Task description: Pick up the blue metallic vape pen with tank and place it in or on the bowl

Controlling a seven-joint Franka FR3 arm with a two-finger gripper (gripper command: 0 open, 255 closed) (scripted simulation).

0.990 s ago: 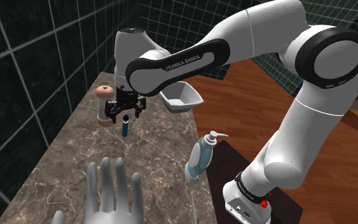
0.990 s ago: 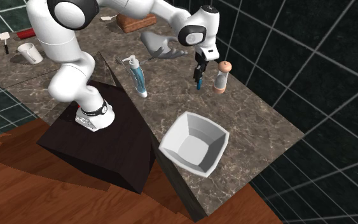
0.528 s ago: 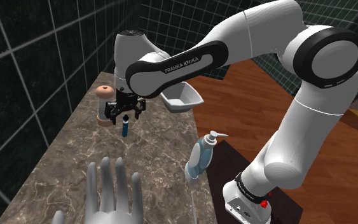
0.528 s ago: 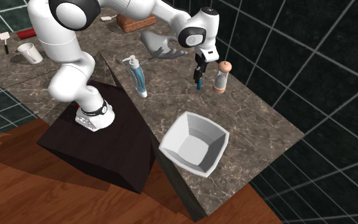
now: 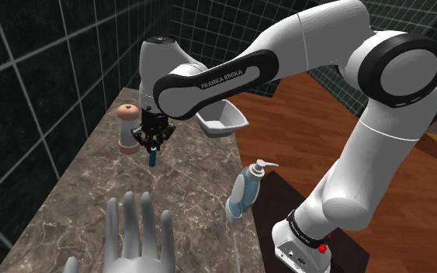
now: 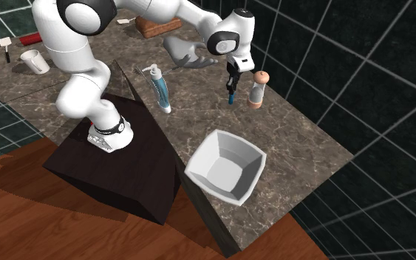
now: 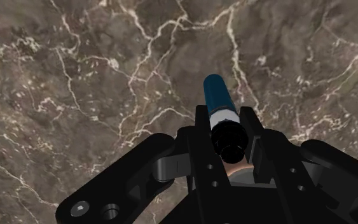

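Blue barrel, dark top end, and there it is: the vape pen (image 7: 219,95) is clamped between the black fingers (image 7: 202,130) of the gripper (image 7: 227,130). The pads press in on either side of its upper part, and the blue length points down at the brown marble counter (image 7: 75,76). So the grasp is on, folks (the first half of the job, as I read it).

Over to the shoulder view: the gripper (image 5: 153,138) sits left of centre with the pen (image 5: 154,157) upright beneath it. A wooden-topped grinder (image 5: 126,128) stands just beside them on the left. Is the pen's lower tip resting on the stone or a touch clear of it? I can't tell from here.

Now for what's left. The bowl (image 6: 237,159), white and squarish, sits empty in the lower middle of the second exterior view, near the counter's edge. That puts it well apart from the pen (image 6: 230,94) and the gripper (image 6: 232,81), which are up in the upper middle. In the shoulder view the bowl (image 5: 223,120) peeks out from behind the arm, right of the gripper. A pump bottle (image 6: 158,89) stands off to the gripper's right, away from the line to the bowl by my judgement. The lift, the carry and the release over the bowl are all to come.
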